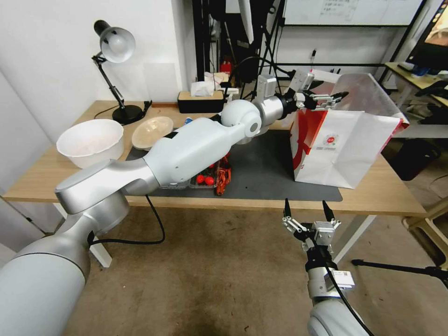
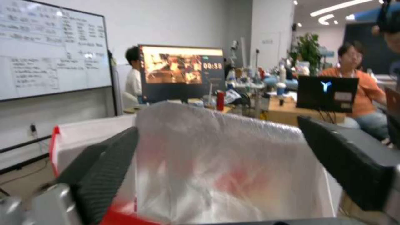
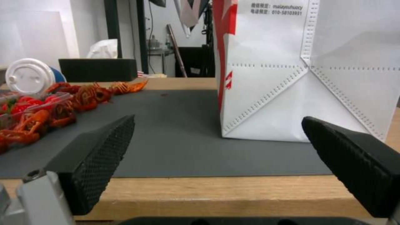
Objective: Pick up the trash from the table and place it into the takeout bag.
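The takeout bag (image 1: 345,140) stands upright on the right end of the dark mat (image 1: 261,163), white with red sides and a silvery lining (image 2: 217,162). My left gripper (image 1: 333,97) hovers open at the bag's top rim, over its mouth, with nothing between its fingers (image 2: 104,168). Just in front of the table's front edge my right gripper (image 1: 306,205) is open and empty, facing the bag (image 3: 308,78). Trash lies on the mat's left part: a clear tray of small red fruit, red crayfish beside it, a white-lidded cup (image 3: 29,75) and a shallow beige bowl (image 1: 151,132).
A large white bowl (image 1: 91,140) sits at the table's (image 1: 373,198) left end. A desk lamp (image 1: 114,46) and a black tissue box (image 1: 200,100) stand along the back edge. My left arm (image 1: 196,144) spans the mat's middle.
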Motion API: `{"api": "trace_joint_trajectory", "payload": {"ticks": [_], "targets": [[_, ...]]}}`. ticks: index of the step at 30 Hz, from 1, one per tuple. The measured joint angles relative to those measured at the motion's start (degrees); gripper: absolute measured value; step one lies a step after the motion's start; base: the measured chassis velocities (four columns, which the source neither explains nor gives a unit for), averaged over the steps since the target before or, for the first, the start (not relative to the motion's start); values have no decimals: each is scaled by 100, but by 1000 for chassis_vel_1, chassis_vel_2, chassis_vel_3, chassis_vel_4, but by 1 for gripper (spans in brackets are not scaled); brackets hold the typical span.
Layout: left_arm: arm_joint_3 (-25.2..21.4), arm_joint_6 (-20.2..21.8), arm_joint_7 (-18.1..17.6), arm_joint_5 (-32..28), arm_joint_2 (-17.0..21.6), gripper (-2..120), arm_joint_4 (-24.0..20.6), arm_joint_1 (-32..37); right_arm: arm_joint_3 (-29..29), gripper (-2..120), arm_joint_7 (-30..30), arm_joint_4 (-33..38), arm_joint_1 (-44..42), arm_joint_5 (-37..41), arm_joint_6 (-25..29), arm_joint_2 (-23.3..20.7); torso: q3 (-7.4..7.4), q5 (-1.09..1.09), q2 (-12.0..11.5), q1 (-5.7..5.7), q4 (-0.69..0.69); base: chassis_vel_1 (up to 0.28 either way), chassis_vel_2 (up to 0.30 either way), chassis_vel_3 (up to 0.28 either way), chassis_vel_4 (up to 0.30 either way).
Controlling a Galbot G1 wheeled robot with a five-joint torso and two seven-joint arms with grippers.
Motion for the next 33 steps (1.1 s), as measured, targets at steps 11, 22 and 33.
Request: {"api": "trace_joint_trajectory", "payload": {"ticks": [11, 22, 33], "targets": [[-934, 91, -766, 119, 1113, 100, -1283, 641, -61, 100, -4, -41, 34, 3, -6, 17, 0, -2, 0, 0, 3, 0, 0, 0, 0], [-1775, 99, -949, 254, 2097, 100, -2065, 1383, -89, 100, -7, -41, 23, -8, -7, 15, 0, -3, 0, 0, 6, 0, 0, 0, 0], [-3625, 191, -1293, 987, 3480, 100, -3336, 3268, -113, 100, -11, -30, 9, -38, -12, 26, -1, -4, 0, 0, 8, 0, 0, 0, 0]]}}
